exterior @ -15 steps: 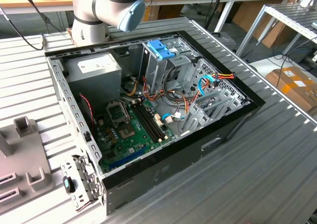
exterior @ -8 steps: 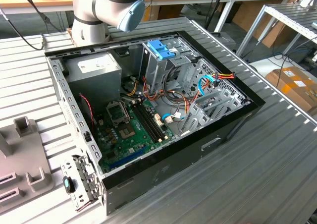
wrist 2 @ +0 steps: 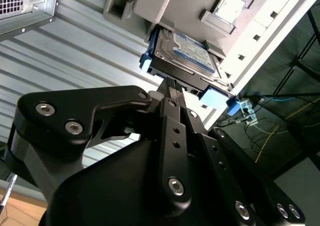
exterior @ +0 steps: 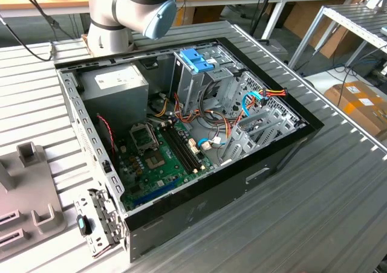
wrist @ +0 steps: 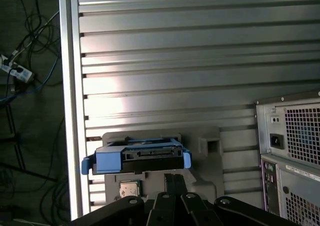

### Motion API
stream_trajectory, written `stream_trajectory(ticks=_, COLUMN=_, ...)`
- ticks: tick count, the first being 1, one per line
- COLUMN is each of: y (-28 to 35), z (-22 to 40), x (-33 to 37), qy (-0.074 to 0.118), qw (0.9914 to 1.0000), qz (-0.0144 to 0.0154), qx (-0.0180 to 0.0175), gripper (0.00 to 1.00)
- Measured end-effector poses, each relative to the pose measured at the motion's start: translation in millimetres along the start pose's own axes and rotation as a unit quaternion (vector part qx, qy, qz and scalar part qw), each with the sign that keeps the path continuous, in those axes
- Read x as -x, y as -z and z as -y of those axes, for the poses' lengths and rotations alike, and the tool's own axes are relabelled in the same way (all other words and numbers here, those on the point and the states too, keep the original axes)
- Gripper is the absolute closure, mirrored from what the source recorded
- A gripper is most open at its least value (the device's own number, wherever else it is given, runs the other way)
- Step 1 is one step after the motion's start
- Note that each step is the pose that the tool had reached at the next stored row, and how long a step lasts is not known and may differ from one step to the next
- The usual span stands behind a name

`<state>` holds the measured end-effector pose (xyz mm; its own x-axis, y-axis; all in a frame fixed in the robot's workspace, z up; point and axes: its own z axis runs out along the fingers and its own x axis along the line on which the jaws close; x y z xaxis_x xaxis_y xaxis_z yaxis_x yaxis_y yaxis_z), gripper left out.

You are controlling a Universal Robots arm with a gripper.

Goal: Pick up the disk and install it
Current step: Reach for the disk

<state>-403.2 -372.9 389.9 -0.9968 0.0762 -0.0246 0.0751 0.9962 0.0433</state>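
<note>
The disk is a silver drive with a white-and-blue label in a blue plastic frame. It lies on a grey moulded holder on the ribbed metal table. In the first wrist view the disk shows edge-on, with blue tabs at both ends. My gripper is shut, its two black fingers pressed together. I cannot tell how far the tips are from the disk's near edge. In the first wrist view the gripper sits just in front of the right end of that edge. I cannot tell if they touch.
The open computer case lies on the table, with a metal cage topped in blue plastic, a grey power-supply box and the green board. The case's rear panel stands near the holder. The table edge runs past the disk; cables lie on the floor beyond it.
</note>
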Motion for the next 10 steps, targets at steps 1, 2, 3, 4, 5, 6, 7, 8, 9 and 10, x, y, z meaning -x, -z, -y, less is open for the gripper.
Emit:
stream_trajectory(ticks=1, y=0.1, z=0.2, x=-3.2, qy=0.0, qw=1.0, qz=-0.0001, qx=0.0, gripper=0.89)
stream_trajectory(ticks=2, y=0.2, z=0.4, x=-5.3, qy=0.0, qw=1.0, qz=-0.0001, qx=0.0, gripper=0.89)
stream_trajectory(ticks=3, y=0.1, z=0.5, x=-7.2, qy=0.0, qw=1.0, qz=0.0, qx=0.0, gripper=0.89)
stream_trajectory(ticks=4, y=0.2, z=0.7, x=-9.6, qy=0.0, qw=1.0, qz=-0.0001, qx=0.0, gripper=0.89)
stream_trajectory(ticks=5, y=0.2, z=0.9, x=-11.2, qy=0.0, qw=1.0, qz=-0.0001, qx=0.0, gripper=0.89)
stream_trajectory(ticks=6, y=0.2, z=1.0, x=-13.1, qy=0.0, qw=1.0, qz=0.0, qx=0.0, gripper=0.89)
stream_trajectory(ticks=7, y=0.2, z=1.1, x=-14.5, qy=0.0, qw=1.0, qz=0.0, qx=0.0, gripper=0.89)
stream_trajectory(ticks=8, y=0.3, z=1.3, x=-16.7, qy=0.0, qw=1.0, qz=-0.0001, qx=0.0, gripper=0.89)
stream_trajectory(ticks=9, y=0.3, z=1.4, x=-18.4, qy=0.0, qw=1.0, qz=0.0, qx=0.0, gripper=0.89)
stream_trajectory(ticks=10, y=0.4, z=1.5, x=-20.2, qy=0.0, qw=1.0, qz=-0.0001, qx=0.0, gripper=0.89)
